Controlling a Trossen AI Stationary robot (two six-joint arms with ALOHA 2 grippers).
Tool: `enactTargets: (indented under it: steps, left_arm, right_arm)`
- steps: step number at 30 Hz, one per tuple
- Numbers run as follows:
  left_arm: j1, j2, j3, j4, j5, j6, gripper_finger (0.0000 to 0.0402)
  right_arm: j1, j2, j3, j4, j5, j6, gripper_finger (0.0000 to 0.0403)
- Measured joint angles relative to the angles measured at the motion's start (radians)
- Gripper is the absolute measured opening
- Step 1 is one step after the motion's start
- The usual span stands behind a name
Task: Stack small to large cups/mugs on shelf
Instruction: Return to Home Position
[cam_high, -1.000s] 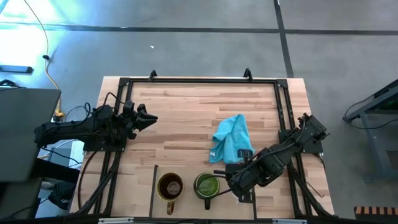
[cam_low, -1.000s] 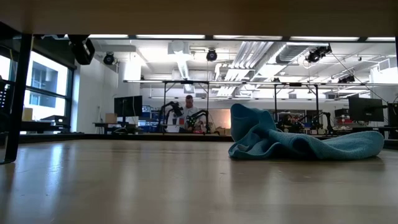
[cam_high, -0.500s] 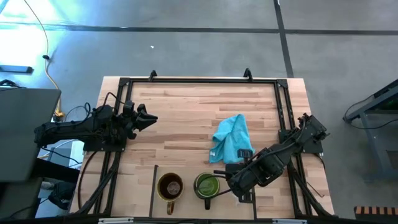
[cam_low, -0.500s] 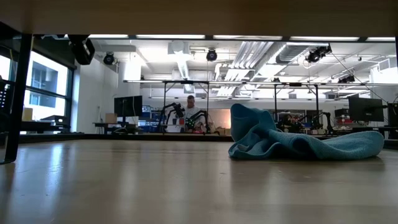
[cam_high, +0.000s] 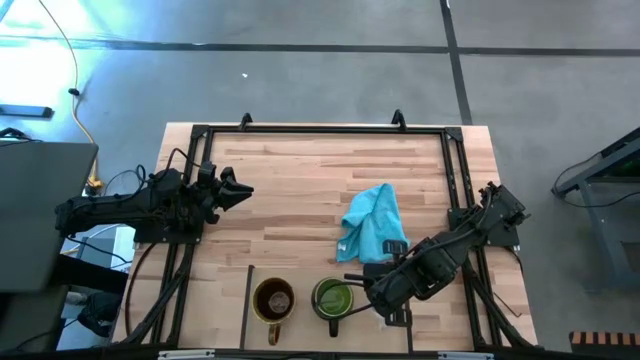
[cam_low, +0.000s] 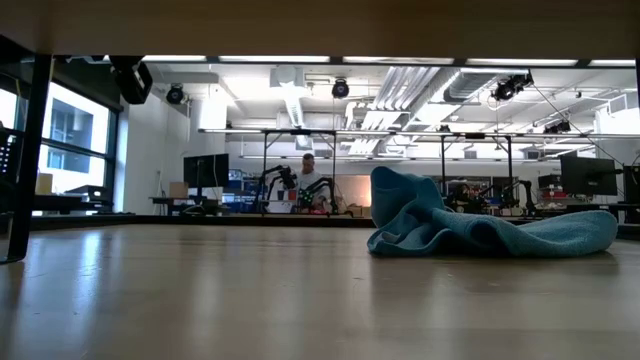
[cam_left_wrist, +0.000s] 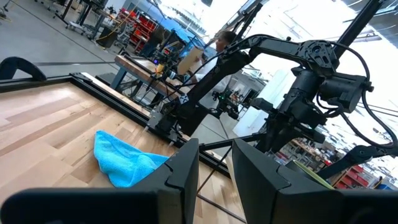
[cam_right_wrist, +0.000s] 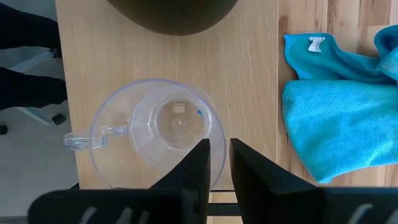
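Observation:
The brown mug (cam_high: 273, 300) and the green mug (cam_high: 333, 297) stand upright, side by side, on the shelf (cam_high: 301, 322) along the table's near edge. The clear glass cup (cam_right_wrist: 155, 134), with a small handle (cam_right_wrist: 84, 142), is just right of the green mug, whose dark side (cam_right_wrist: 174, 12) shows in the right wrist view. My right gripper (cam_high: 385, 300) (cam_right_wrist: 219, 146) is over the cup and hides it in the high view; it is part open above the cup's rim. My left gripper (cam_high: 240, 189) (cam_left_wrist: 216, 152) waits near the table's left side, slightly open, holding nothing. My right gripper holds nothing; it is above the glass cup's rim (cam_right_wrist: 219, 138) on the side away from the handle. Both fingers are above the rim, pointing down. The cup is upright; whether its base is on the shelf, I cannot tell.
A crumpled turquoise cloth (cam_high: 372, 222) (cam_low: 480, 228) lies on the table just beyond the right gripper. A thin black bar (cam_high: 247, 300) stands left of the brown mug. Black frame rails (cam_high: 320, 131) run round the table. Bare wood stretches across the table's middle and far part.

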Motion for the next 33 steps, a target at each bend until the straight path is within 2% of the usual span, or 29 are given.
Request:
enactTargets:
  steps: [17,25,33]
  left_arm:
    - [0.000,0.000,0.000,0.001,0.000,0.000,0.0085]
    - [0.000,0.000,0.000,0.001,0.000,0.001,0.0085]
    - [0.000,0.000,0.000,0.001,-0.001,0.002,0.0085]
  right_arm:
    - [-0.016,-0.035,0.002,-0.016,-0.005,0.020,0.0053]
    - [-0.023,-0.045,0.002,-0.015,-0.062,0.013,0.0053]
    - [-0.027,-0.050,0.134,-0.027,-0.025,-0.060,0.0053]
